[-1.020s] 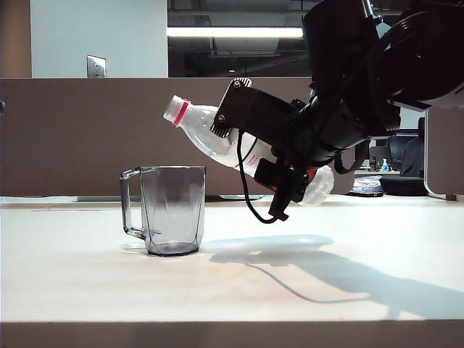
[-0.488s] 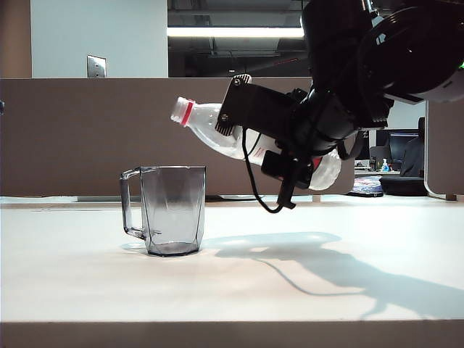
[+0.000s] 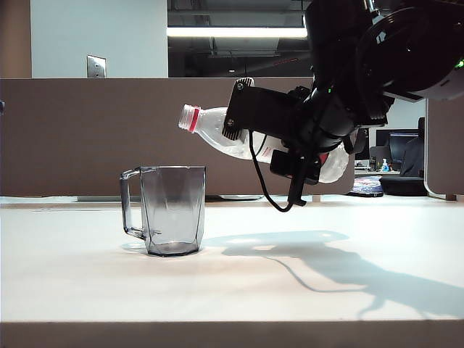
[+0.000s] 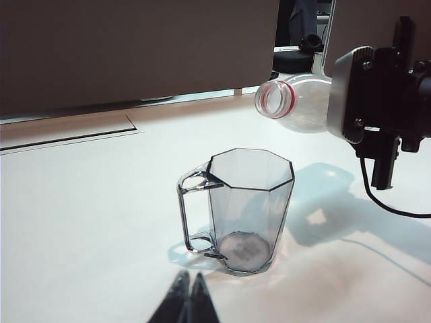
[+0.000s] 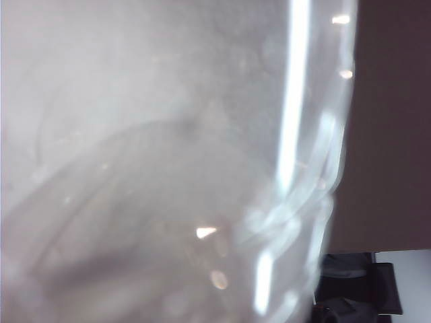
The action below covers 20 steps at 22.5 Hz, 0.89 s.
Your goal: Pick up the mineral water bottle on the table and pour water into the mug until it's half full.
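Note:
The mineral water bottle hangs tilted close to level, and my right gripper is shut on its body. Its open mouth with the red neck ring points left, a little above the right part of the mug's rim. The smoky grey mug stands upright on the white table, handle to the left. No stream of water shows between mouth and mug. The bottle fills the right wrist view as a blur. My left gripper is shut and holds nothing, well above the table in front of the mug.
A brown partition wall runs behind the table. The right arm's black cable loops down below the gripper, to the right of the mug. A thin dark seam crosses the tabletop behind the mug.
The right gripper has turned the bottle flatter. The bottle's mouth has shifted a little to the right and down. The mug and the left gripper have not moved.

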Each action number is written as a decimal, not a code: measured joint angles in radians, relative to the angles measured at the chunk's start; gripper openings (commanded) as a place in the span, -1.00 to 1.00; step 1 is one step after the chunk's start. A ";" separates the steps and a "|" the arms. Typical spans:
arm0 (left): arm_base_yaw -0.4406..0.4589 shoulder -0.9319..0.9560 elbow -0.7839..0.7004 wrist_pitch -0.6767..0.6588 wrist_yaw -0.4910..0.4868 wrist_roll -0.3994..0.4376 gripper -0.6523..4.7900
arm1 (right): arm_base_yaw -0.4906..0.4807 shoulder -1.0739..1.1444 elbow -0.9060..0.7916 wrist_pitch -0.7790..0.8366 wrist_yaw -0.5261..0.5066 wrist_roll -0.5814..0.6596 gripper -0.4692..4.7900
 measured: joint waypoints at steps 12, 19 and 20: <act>0.000 0.000 0.000 0.000 0.000 0.000 -0.78 | 0.002 0.000 0.000 0.000 0.050 -0.080 0.01; 0.000 0.000 0.000 0.000 0.000 0.000 -0.78 | 0.003 0.000 0.000 0.000 0.068 -0.095 -0.02; 0.000 0.000 0.000 0.000 0.000 0.000 -0.78 | 0.003 0.000 0.000 0.000 0.071 -0.097 -0.02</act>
